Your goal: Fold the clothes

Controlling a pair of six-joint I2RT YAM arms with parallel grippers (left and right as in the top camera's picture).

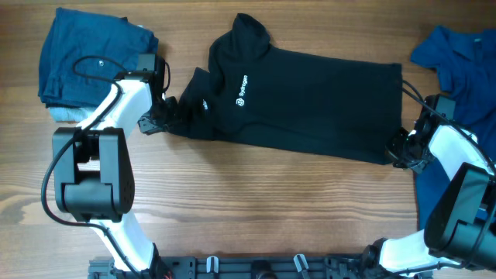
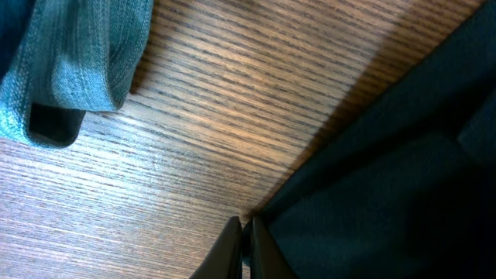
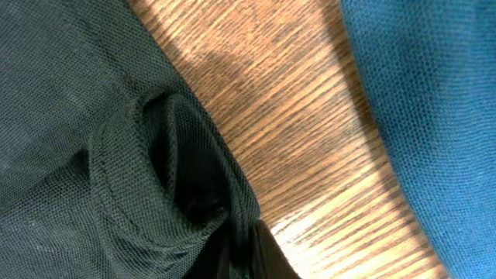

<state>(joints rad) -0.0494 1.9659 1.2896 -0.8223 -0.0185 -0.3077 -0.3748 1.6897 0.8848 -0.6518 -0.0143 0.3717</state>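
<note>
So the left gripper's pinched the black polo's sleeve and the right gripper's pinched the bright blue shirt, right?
Not quite. The right gripper is shut on a bunched edge of the black polo shirt, not the bright blue shirt, which lies apart across bare table. The right wrist view shows it. The left gripper does pinch the polo's sleeve.

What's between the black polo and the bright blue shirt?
A bare strip of wooden table separates black polo and bright blue shirt, clearest in right wrist view.
</note>
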